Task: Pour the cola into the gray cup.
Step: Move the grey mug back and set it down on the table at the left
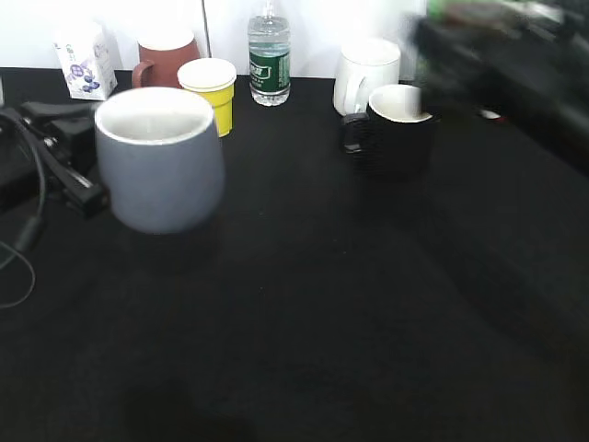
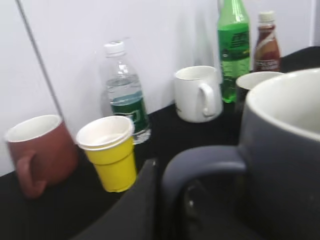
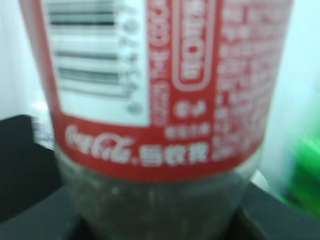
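The gray cup (image 1: 158, 166) is at the left in the exterior view, its white inside empty. In the left wrist view its loop handle (image 2: 200, 162) sits between the fingers of my left gripper (image 2: 175, 195), which is shut on it. The cup's body (image 2: 282, 150) fills the right of that view. The cola (image 3: 160, 100) fills the right wrist view, with its red label and dark liquid below. My right gripper (image 3: 160, 225) is shut on its lower body. The right arm (image 1: 502, 55) is a blur at the upper right of the exterior view, where the cola cannot be made out.
A black mug (image 1: 398, 133) and a white mug (image 1: 365, 74) stand at the back right. A water bottle (image 1: 269, 60), a yellow paper cup (image 1: 212, 92), a maroon mug (image 1: 164, 57) and a small carton (image 1: 85, 60) line the back. A green soda bottle (image 2: 233, 50) and a small brown bottle (image 2: 266, 42) stand behind.
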{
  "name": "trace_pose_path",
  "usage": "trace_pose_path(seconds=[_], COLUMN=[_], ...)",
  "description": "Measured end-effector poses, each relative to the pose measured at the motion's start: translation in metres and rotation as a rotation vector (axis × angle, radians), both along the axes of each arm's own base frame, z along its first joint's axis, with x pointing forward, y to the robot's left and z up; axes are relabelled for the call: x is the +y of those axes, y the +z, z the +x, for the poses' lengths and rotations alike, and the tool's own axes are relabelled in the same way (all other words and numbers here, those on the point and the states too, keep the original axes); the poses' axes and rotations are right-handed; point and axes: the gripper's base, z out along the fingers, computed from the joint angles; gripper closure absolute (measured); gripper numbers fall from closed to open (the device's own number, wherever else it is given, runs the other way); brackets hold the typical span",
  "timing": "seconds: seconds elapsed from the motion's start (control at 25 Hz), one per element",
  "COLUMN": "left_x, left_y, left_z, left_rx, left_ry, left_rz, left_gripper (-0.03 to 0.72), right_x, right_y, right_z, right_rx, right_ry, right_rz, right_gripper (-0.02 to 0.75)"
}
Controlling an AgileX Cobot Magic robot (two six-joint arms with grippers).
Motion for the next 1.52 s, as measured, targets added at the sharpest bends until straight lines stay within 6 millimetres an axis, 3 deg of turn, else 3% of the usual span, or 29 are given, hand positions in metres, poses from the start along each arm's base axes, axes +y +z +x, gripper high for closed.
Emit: trace_pose_path(seconds=[0.08, 0.2, 0.28, 0.32, 0.36, 0.4, 0.6, 0.72, 0.88, 1.0, 1.12, 1.24, 1.32, 1.44, 1.52], left_x=[0.009, 0.040, 0.061, 0.069, 0.070, 0.070, 0.079, 0.092, 0.100, 0.103, 0.104, 0.104, 0.104, 0.101, 0.098], left_y=[0.002, -0.004, -0.019, -0.030, -0.032, -0.037, -0.058, -0.060, -0.089, -0.094, -0.097, -0.100, -0.102, -0.087, -0.069], left_z=[0.005, 0.018, 0.029, 0.046, 0.054, 0.079, 0.141, 0.160, 0.176, 0.189, 0.191, 0.186, 0.173, 0.136, 0.099], left_rx=[-0.011, -0.013, -0.003, 0.020, 0.011, -0.009, -0.011, -0.008, 0.026, 0.006, 0.002, 0.027, 0.063, 0.099, 0.114], left_ry=[0.091, 0.239, 0.322, 0.352, 0.354, 0.352, 0.380, 0.417, 0.433, 0.452, 0.455, 0.465, 0.467, 0.470, 0.474], left_rz=[-0.019, -0.050, -0.075, -0.070, -0.060, -0.043, -0.013, 0.005, 0.030, 0.013, 0.002, -0.004, 0.002, 0.005, 0.005], left_gripper=[0.638, 0.638, 0.638, 0.637, 0.636, 0.636, 0.636, 0.636, 0.636, 0.636, 0.609, 0.436, 0.406, 0.401, 0.401], right_x=[-0.025, -0.045, -0.046, -0.046, -0.046, -0.046, -0.046, -0.046, -0.046, -0.046, -0.046, -0.046, -0.046, -0.046, -0.049], right_y=[-0.011, -0.027, -0.028, -0.028, -0.028, -0.027, -0.027, -0.027, -0.027, -0.027, -0.027, -0.026, -0.026, -0.027, -0.031], right_z=[-0.016, -0.031, -0.031, -0.031, -0.031, -0.031, -0.031, -0.031, -0.031, -0.031, -0.031, -0.031, -0.031, -0.030, -0.011], right_rx=[0.055, 0.121, 0.122, 0.122, 0.122, 0.120, 0.117, 0.109, 0.106, 0.106, 0.106, 0.097, 0.096, 0.100, 0.111], right_ry=[-0.102, -0.191, -0.192, -0.192, -0.192, -0.192, -0.193, -0.194, -0.194, -0.194, -0.194, -0.194, -0.194, -0.204, -0.236], right_rz=[0.037, 0.056, 0.055, 0.054, 0.054, 0.054, 0.051, 0.035, 0.034, 0.034, 0.034, 0.038, 0.038, 0.043, 0.035], right_gripper=[0.367, 0.369, 0.369, 0.369, 0.369, 0.369, 0.369, 0.370, 0.370, 0.370, 0.370, 0.370, 0.370, 0.370, 0.370])
